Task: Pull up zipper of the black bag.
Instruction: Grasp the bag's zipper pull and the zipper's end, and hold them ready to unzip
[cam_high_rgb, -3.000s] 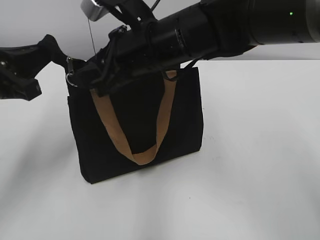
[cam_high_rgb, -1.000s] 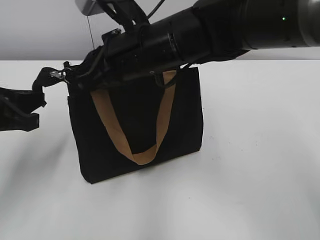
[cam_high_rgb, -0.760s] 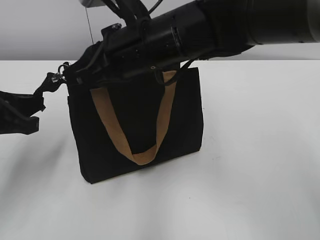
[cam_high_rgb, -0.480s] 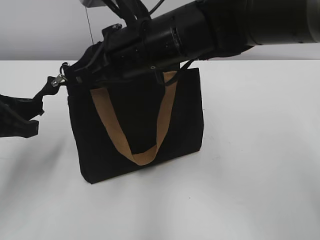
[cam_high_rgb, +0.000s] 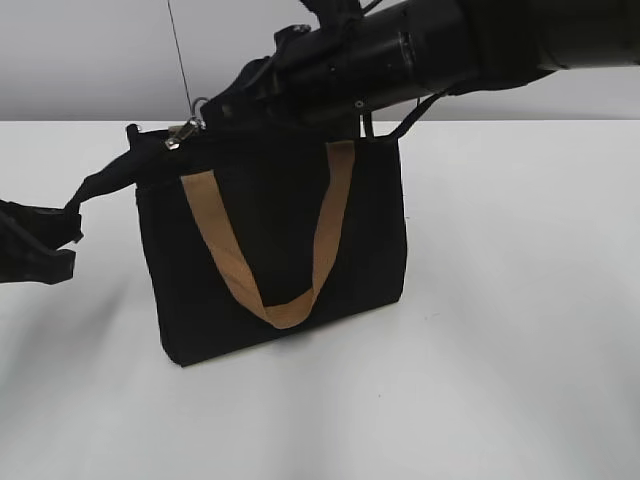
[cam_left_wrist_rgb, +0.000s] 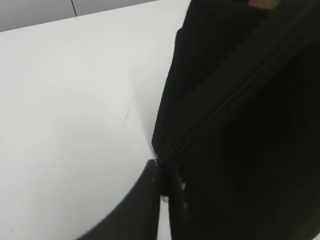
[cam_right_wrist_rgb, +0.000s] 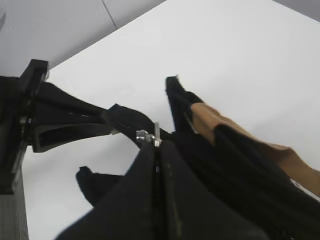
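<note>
The black bag (cam_high_rgb: 280, 230) stands upright on the white table, its tan handle (cam_high_rgb: 325, 240) hanging down the front. The silver zipper (cam_high_rgb: 180, 135) sits on the top edge near the bag's left corner. My right gripper (cam_high_rgb: 205, 112) reaches across from the upper right and is shut on the zipper's ring pull. In the right wrist view the zipper (cam_right_wrist_rgb: 149, 135) shows right at the tips of my right gripper (cam_right_wrist_rgb: 157, 150). My left gripper (cam_high_rgb: 60, 232) is shut on the black fabric tail (cam_high_rgb: 105, 182) at the end of the zip track. In the left wrist view my left gripper (cam_left_wrist_rgb: 165, 180) pinches that tail.
The white table (cam_high_rgb: 520, 300) runs around the bag, with a grey wall behind it. The thick right arm (cam_high_rgb: 450, 50) crosses over the top of the bag. A thin dark cable (cam_high_rgb: 180, 60) hangs at the back left.
My right gripper has moved to the right along the bag's top with the zipper in it. The fabric tail held by my left gripper is now stretched out longer.
</note>
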